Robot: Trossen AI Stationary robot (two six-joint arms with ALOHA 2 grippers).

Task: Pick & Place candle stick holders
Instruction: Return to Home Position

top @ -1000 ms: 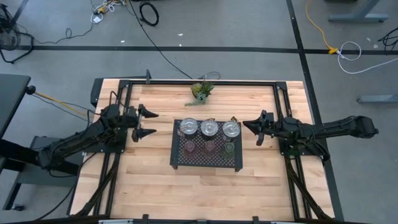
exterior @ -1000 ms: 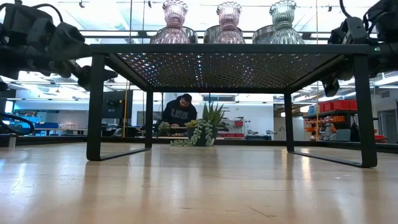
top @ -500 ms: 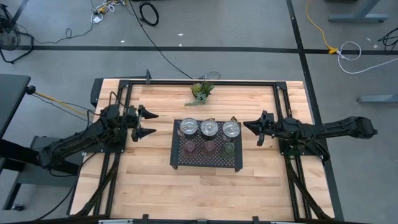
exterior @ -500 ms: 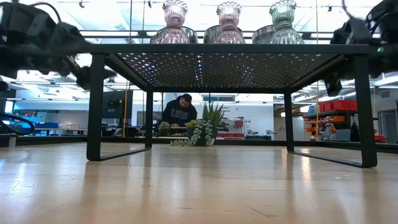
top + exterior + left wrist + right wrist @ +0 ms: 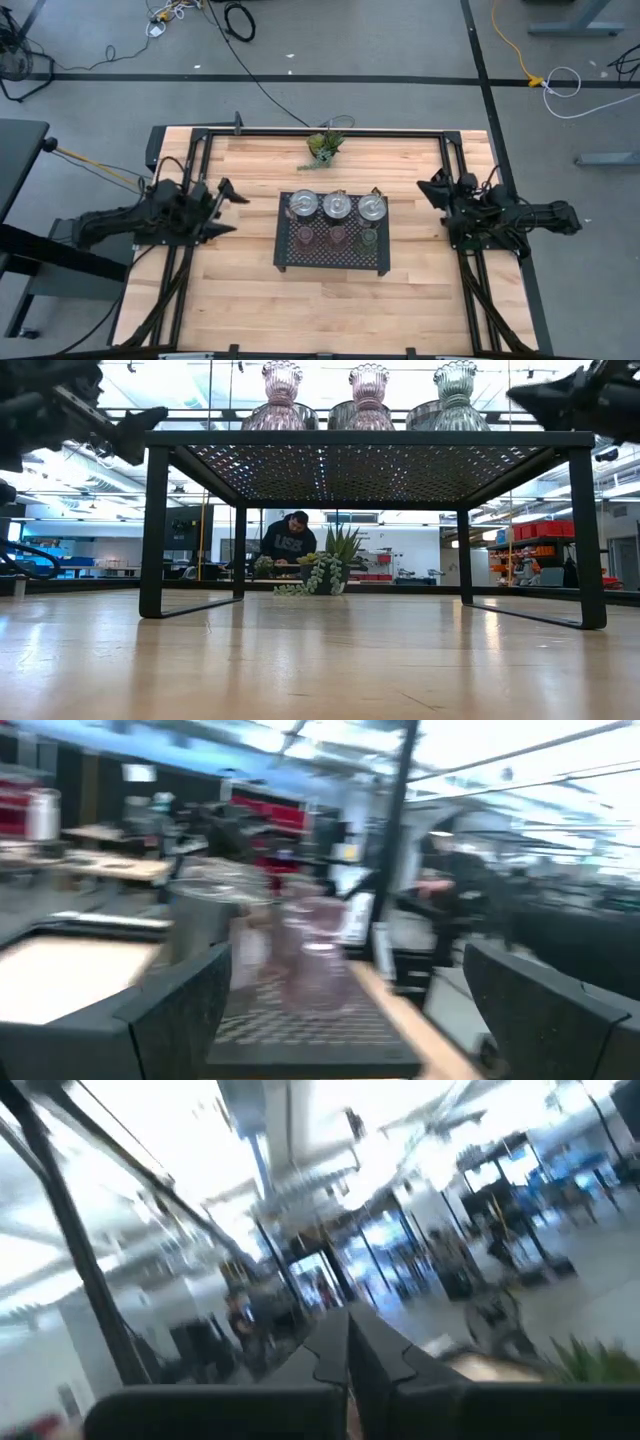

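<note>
Six candle stick holders (image 5: 338,206) stand on a black perforated-metal shelf (image 5: 332,262) in the middle of the wooden table (image 5: 250,300). Three are shiny silver discs (image 5: 303,206) in the row nearer the plant sprig (image 5: 324,147), then two ribbed pink glass pedestals (image 5: 281,385) and a greenish one (image 5: 455,385). The left gripper (image 5: 228,208) hangs off the shelf's left end, fingers spread wide. The right gripper (image 5: 430,189), fingers pressed together, sits off its right end. Both are clear of the holders.
</note>
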